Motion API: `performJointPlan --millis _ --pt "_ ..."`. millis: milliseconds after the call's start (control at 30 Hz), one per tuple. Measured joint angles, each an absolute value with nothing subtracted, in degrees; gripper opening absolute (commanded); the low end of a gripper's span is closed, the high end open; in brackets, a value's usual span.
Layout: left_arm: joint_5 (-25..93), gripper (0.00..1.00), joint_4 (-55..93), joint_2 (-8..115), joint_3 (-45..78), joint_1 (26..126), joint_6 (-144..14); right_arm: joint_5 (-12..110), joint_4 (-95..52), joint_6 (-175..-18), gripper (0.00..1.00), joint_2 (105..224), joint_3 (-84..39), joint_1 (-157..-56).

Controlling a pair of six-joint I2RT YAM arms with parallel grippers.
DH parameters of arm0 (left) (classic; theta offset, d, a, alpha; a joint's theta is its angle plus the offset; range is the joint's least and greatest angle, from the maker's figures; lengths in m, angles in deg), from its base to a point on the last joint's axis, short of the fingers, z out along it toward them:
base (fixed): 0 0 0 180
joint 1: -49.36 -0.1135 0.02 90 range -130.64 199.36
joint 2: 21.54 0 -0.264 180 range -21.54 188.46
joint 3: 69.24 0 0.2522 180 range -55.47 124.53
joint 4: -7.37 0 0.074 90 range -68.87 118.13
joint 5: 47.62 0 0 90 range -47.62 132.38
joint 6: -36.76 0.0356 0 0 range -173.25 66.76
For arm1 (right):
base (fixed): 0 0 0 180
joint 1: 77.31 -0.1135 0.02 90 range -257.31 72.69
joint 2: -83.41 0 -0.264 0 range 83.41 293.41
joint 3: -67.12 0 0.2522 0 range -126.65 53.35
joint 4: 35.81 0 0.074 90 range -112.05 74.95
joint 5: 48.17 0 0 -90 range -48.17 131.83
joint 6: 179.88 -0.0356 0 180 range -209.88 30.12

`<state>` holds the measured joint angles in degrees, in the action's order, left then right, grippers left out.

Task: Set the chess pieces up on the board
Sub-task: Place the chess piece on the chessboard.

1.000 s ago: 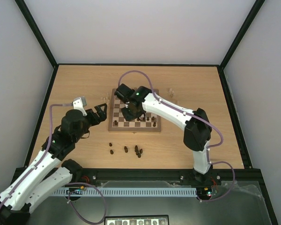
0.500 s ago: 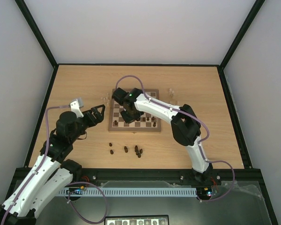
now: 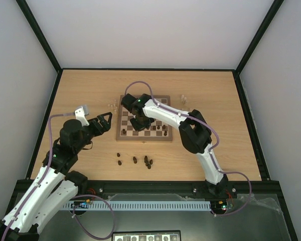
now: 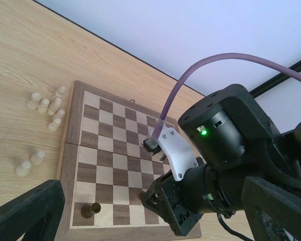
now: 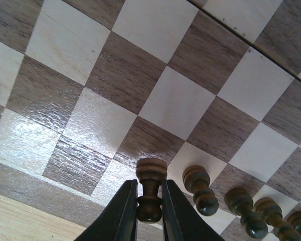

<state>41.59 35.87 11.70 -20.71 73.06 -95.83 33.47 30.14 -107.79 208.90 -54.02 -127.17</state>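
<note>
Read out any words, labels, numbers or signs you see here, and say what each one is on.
No text can be read.
The dark panel at the top view's near edge: pale marks, too small to read.
The board: no letters or numbers on its visible border.

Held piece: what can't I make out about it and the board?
- Top view: right gripper and its piece hidden under the right arm; loose pieces too small to identify.
- Left wrist view: that arm covers part of the board.
- Right wrist view: dark row cut off at the corner; touchdown unclear.

Pale wood tabletop [image 3: 215, 100], black frame [image 3: 150, 69] — white walls [image 3: 150, 30]
</note>
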Motion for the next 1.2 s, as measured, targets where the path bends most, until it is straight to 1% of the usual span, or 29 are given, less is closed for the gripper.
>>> performJointPlan --millis 600,700,1200 --pt "41.6 1.00 35.9 11.9 -20.4 73.1 -95.4 34.2 30.1 -107.0 0.15 210.8 -54.7 -127.1" --pt "41.6 1.00 35.9 12.1 -19.9 73.1 -95.2 34.3 30.1 -106.9 0.20 210.9 -54.8 -127.1" --pt "41.5 1.00 35.8 12.2 -19.7 73.1 -94.8 34.3 30.2 -106.8 0.22 211.5 -55.9 -127.1"
